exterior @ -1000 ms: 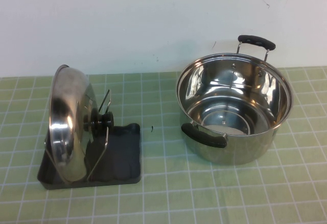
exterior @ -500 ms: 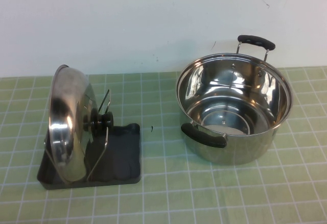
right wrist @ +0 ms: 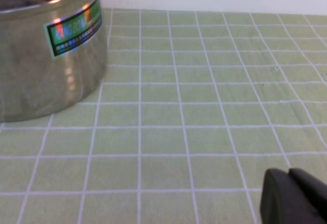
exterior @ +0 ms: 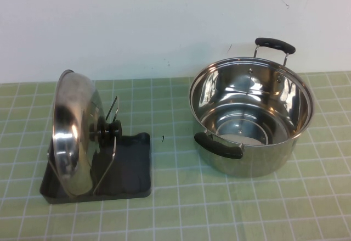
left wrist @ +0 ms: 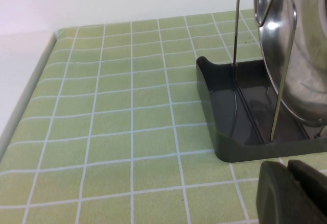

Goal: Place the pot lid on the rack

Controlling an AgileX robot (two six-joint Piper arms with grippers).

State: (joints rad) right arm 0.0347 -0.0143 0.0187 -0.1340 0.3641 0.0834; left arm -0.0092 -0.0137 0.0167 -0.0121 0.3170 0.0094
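The shiny steel pot lid [exterior: 74, 134] stands on edge in the black rack [exterior: 131, 169] at the left of the table, leaning against a wire loop [exterior: 112, 142], its black knob [exterior: 111, 129] facing right. In the left wrist view the lid [left wrist: 301, 55] and the rack tray [left wrist: 240, 106] show close ahead. My left gripper [left wrist: 286, 170] is shut and empty, just in front of the rack's near edge. My right gripper [right wrist: 288, 175] is shut and empty over bare table, away from the pot. Neither gripper shows in the high view.
A deep steel pot [exterior: 251, 115] with two black handles stands open at the right; its labelled wall [right wrist: 46, 55] shows in the right wrist view. Green tiled cloth [exterior: 175, 208] covers the table. A white wall runs along the back. The table's edge [left wrist: 25, 96] lies well to the left of the rack.
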